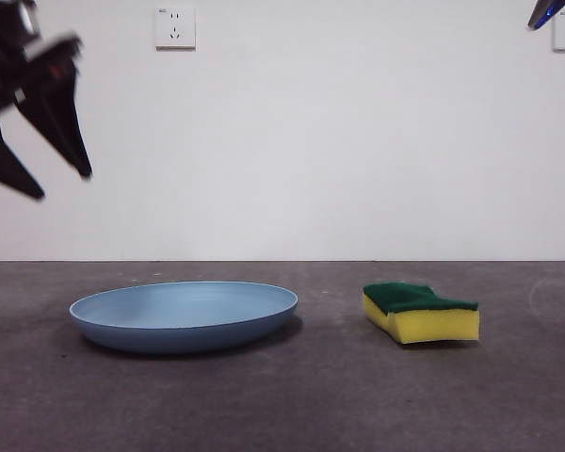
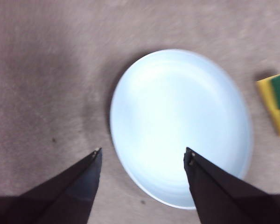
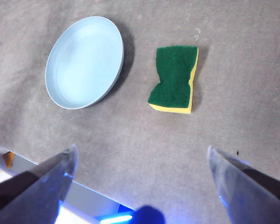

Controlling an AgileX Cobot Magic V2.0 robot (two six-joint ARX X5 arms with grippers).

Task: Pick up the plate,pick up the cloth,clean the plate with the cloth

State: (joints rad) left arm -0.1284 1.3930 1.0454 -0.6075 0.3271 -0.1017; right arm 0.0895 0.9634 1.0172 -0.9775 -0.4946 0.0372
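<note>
Front view is showing you the light blue, shallow plate (image 1: 184, 315) lying flat on the table (image 1: 282, 405) beside the green-topped yellow cloth (image 1: 421, 312), while the left gripper (image 1: 38, 184) is hovering part open, empty, above it.

The plate (image 1: 184, 315) looked like smooth, faintly satiny light blue plastic; the cloth (image 1: 421, 313) was porous yellow foam under coarse green scouring fibre; the table (image 1: 282, 405) was matt, grainy grey.
</note>
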